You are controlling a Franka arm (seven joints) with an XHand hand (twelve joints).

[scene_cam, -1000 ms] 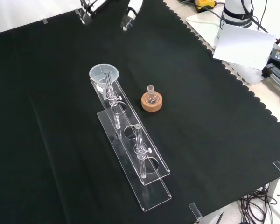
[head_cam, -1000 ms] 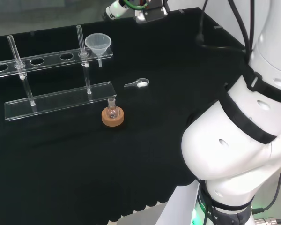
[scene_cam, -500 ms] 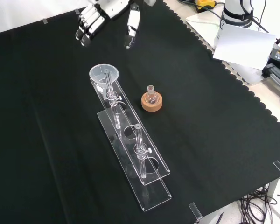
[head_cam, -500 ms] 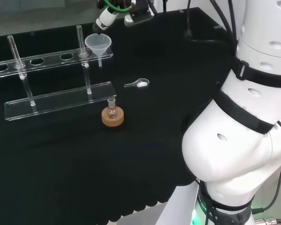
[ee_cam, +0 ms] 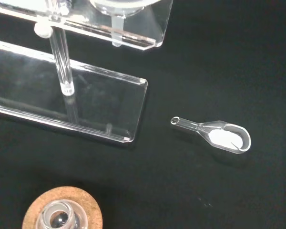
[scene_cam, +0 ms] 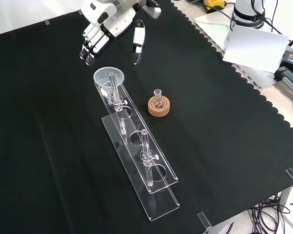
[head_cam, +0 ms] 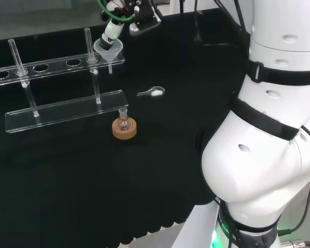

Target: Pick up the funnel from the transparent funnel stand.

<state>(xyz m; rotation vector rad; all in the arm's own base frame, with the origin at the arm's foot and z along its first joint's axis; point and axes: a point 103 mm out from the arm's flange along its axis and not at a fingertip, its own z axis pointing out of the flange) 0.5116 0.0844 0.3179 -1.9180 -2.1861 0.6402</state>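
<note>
I'm looking at the black and white robot hand (scene_cam: pixel 110 22) in the front view. Its fingers (scene_cam: pixel 90 46) and thumb are hanging straight and spread apart, w/ nothing between them. It's sitting just above and behind the clear plastic cone funnel (scene_cam: pixel 109 78), not touching it as far as I can tell. In the head view the hand (head_cam: pixel 113 23) is reaching down right over the funnel (head_cam: pixel 108 49), very near its rim.

The funnel is sitting in the end hole of the see-through plastic funnel stand (scene_cam: pixel 154 183), spout poking down through the top shelf. In the wrist view I'm seeing that spout under the shelf edge (ee_cam: pixel 148 40).

Other stuff nearby: a tiny round glass flask on a brown cork ring (scene_cam: pixel 159 106) is standing just beside the stand, and a small clear scoop w/ white powder in it (ee_cam: pixel 224 136) is lying flat on the black cloth, a bit apart.

So how far along am I? I'm guessing 0 of the real job is done. The funnel hasn't left the stand. The reach is nearly over, I think. What's left: bringing the fingers around the cone, closing on it, then lifting it straight up so the spout is clearing the hole w/o tipping the stand.
</note>
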